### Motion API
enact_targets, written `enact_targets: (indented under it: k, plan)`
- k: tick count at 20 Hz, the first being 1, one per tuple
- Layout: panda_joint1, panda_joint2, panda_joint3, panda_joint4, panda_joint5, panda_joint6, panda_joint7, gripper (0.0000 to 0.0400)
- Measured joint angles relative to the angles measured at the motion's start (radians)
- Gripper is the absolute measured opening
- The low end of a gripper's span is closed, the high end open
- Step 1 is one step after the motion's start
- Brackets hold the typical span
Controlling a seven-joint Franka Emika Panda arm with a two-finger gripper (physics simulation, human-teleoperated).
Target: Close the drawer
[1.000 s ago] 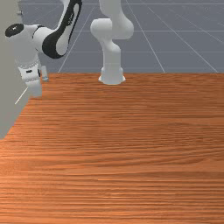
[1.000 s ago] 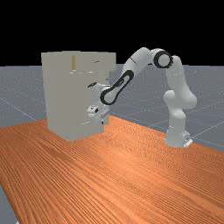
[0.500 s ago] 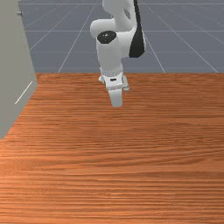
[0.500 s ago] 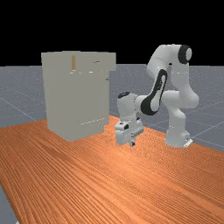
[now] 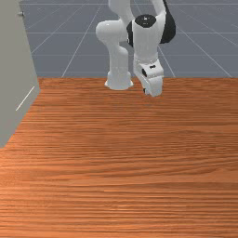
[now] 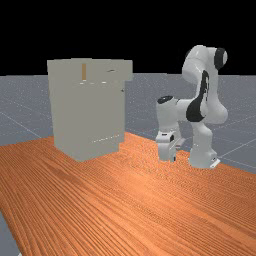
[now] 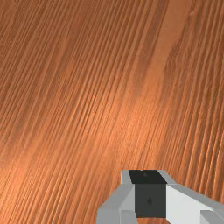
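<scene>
A pale grey cabinet (image 6: 87, 112) stands left of the middle in the far view and at the front view's left edge, cabinet (image 5: 14, 69). Its top section (image 6: 120, 70), with a small dark mark, juts toward the far view's right past the face below; I cannot tell whether that is the drawer standing out. The gripper (image 5: 152, 89) hangs in front of the arm's base, well away from the cabinet. In the far view the gripper (image 6: 167, 156) points down, right of the cabinet. The gripper (image 7: 148, 192) is over bare wood in the wrist view.
The wooden table (image 5: 139, 162) spreads below the hand. The arm's base (image 6: 202, 157) stands close to the hand at the far view's right. A small knob (image 5: 21, 14) and a pale slit (image 5: 25, 98) show on the cabinet's side in the front view.
My hand has moved from beside the cabinet toward the front view's right and back near the base, turning on the way. The cabinet looks unchanged.
</scene>
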Motion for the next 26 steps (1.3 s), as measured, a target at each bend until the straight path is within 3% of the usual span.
enact_targets:
  k: [1,2,6,7,9,11,12,13,17,19,20,21,22,23,25,26]
  plan:
    - [0.000,-0.008,0.000,0.003,-0.002,-0.010,0.003,0.0000]
    - [-0.006,-0.014,-0.020,0.002,-0.040,-0.026,-0.148,0.0000]
    - [-0.128,-0.015,-0.161,0.008,-0.122,-0.049,-0.472,0.0000]
    - [-0.175,0.072,-0.198,0.133,-0.111,-0.214,-0.379,0.0000]
    - [-0.281,0.208,-0.287,0.316,-0.141,-0.312,-0.578,0.0000]
    - [-0.443,0.421,-0.352,0.614,-0.111,-0.405,-0.802,0.0000]
    - [-0.479,0.439,-0.352,0.624,-0.083,-0.382,-0.874,0.0001]
    - [-0.490,0.491,-0.307,0.696,-0.026,-0.344,-1.031,0.0000]
    - [-0.509,0.448,-0.279,0.665,-0.025,-0.396,-1.177,0.0000]
    - [-0.446,0.334,-0.269,0.490,0.041,-0.313,-0.891,0.0000]
    - [-0.379,0.256,-0.227,0.381,0.065,-0.245,-0.717,0.0000]
    - [-0.296,0.185,-0.124,0.263,0.111,-0.062,-0.246,0.0000]
    - [-0.168,0.197,-0.048,0.275,0.095,-0.008,0.012,0.0000]
    - [-0.012,0.267,-0.010,0.375,0.074,0.005,0.250,0.0001]
    - [0.225,0.527,0.041,0.790,0.076,-0.109,0.447,0.0000]
    - [0.218,0.627,0.126,0.928,0.076,-0.231,0.142,0.0000]
